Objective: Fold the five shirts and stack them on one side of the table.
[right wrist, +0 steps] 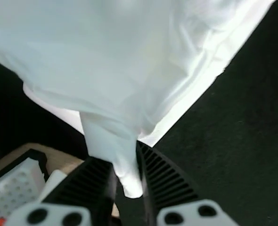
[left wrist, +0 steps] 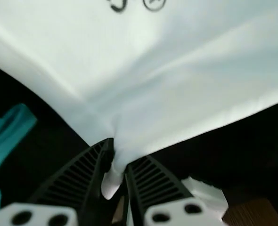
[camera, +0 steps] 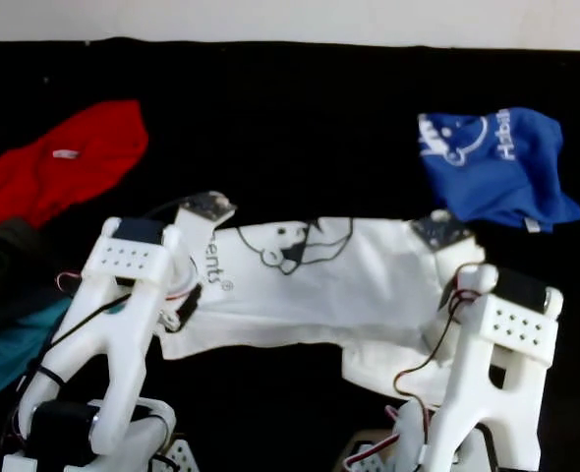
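Black cloth (camera: 300, 108) covers the table (camera: 270, 74) right up to a pale wall (camera: 290, 20) at the back. And dead centre we have the white shirt (camera: 319, 280), pulled out wide between the two arms, its black line drawing and lettering facing up!

Over on the left side, the left gripper (left wrist: 118, 162) is clamped tight on a pinch of the white shirt (left wrist: 143, 70). A little tongue of fabric pokes back between its ribbed black fingers (left wrist: 87, 169), and creases fan out from the bite. From above, that left gripper (camera: 187, 300) sits at the shirt's left edge.

Across the way, the right gripper (right wrist: 127, 174) is closed on the white shirt (right wrist: 129, 61) as well, with a thicker roll of cloth caught between its fingers (right wrist: 162, 174). In the high view the right gripper (camera: 447, 295) is at the shirt's right edge, and a loose flap of white sags below and in front of it, toward the arm's base.

Looking wider now: a blue shirt (camera: 492, 167) with white print lies crumpled at the far right, just beyond the white one's corner. Far left, a red shirt (camera: 59, 167) lies rumpled. Below it sits a dark shirt (camera: 5, 265), and nearer the front edge a teal shirt (camera: 10, 354), all bunched close together. The teal shirt (left wrist: 7, 132) also peeks in beside the left gripper.
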You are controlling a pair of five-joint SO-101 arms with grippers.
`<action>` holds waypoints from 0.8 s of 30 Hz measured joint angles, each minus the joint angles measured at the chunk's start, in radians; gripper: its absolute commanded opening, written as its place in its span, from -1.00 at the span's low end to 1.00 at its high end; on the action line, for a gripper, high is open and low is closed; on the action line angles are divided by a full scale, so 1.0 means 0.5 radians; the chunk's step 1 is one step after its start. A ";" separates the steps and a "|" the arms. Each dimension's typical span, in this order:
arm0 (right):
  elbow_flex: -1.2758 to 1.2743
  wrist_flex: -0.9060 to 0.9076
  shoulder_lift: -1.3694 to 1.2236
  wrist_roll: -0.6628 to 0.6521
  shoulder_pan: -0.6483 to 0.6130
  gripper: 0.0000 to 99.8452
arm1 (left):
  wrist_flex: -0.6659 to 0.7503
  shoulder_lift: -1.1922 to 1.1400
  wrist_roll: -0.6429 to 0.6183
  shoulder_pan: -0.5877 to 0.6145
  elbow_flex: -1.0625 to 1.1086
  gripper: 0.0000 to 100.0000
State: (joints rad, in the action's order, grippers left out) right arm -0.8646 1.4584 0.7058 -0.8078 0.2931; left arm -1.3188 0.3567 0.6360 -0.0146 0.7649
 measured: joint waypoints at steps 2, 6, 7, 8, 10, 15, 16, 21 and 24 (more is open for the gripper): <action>-0.003 0.000 0.015 0.000 -0.012 -0.67 | 0.003 0.000 0.000 0.000 0.000 -0.82; 0.003 0.058 0.064 0.000 -0.046 -0.59 | -0.058 0.000 0.000 0.018 -0.034 -0.73; 0.028 0.092 0.086 0.000 -0.058 -0.59 | -0.089 0.000 0.000 0.040 -0.077 -0.73; 0.064 0.126 0.114 0.000 -0.074 -0.59 | -0.126 0.000 0.000 0.064 -0.132 -0.73; 0.153 0.190 0.181 0.000 -0.101 -0.59 | -0.199 0.000 0.000 0.114 -0.282 -0.73; 0.359 0.215 0.322 0.000 -0.120 -0.59 | -0.313 0.000 0.000 0.184 -0.743 -0.73; 0.384 0.199 0.334 0.000 -0.120 -0.59 | -0.313 0.000 0.000 0.187 -0.807 -0.73; 0.430 0.049 0.338 0.003 -0.120 -0.59 | -0.245 0.000 0.000 0.187 -0.875 -0.73; 0.430 -0.138 0.338 0.147 -0.135 -0.59 | -0.212 0.000 0.000 0.187 -0.856 -0.73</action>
State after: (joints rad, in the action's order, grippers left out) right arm -0.6498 1.3894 0.8746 -0.7342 0.2256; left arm -1.4246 0.3567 0.6360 0.0790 0.3368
